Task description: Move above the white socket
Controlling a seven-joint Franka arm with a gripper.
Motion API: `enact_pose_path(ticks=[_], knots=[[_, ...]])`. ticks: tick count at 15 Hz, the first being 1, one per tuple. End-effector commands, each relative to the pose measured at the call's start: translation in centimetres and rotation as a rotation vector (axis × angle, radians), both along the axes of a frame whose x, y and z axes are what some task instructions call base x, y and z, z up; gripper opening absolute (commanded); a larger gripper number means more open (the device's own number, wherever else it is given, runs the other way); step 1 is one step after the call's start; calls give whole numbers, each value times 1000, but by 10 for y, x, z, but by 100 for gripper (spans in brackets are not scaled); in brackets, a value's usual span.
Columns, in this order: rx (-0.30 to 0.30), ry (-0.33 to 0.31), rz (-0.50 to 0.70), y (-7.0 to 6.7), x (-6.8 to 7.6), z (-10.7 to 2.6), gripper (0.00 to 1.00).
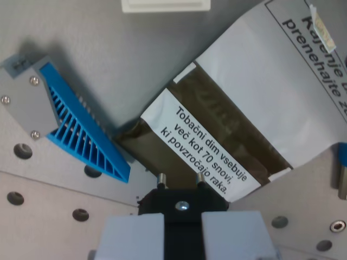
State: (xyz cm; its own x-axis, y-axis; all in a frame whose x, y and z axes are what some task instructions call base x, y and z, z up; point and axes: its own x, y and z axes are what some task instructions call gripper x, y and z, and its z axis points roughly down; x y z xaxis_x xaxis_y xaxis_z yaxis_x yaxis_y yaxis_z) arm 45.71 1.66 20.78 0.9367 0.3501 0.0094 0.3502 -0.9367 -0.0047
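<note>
The white socket (165, 5) shows only as a white rectangular edge at the top of the wrist view, left of centre. My gripper (182, 219) is at the bottom centre. Its two pale fingers (130, 238) are shut on a black plug (162, 203). The plug's two metal pins (161, 179) point toward the top of the picture. The socket lies far from the plug, straight up the picture and slightly to the wrist view's left.
A cigarette pack (255, 103) with a warning label lies diagonally between plug and socket. A blue ribbed wedge (81, 135) on a grey bracket (30, 97) stands at the left. Another blue part (342, 157) is at the right edge. The grey plate (49, 189) has screw holes.
</note>
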Motion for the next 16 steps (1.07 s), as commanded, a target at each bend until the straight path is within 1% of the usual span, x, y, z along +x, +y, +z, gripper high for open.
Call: enact_pose_path(ticks=[1, 5, 11, 16], knots=[[23, 15, -29, 6, 13, -9, 0], [21, 9, -34, 11, 26, -25, 0], [36, 10, -34, 20, 46, -50, 0], [46, -5, -33, 26, 60, -67, 0]])
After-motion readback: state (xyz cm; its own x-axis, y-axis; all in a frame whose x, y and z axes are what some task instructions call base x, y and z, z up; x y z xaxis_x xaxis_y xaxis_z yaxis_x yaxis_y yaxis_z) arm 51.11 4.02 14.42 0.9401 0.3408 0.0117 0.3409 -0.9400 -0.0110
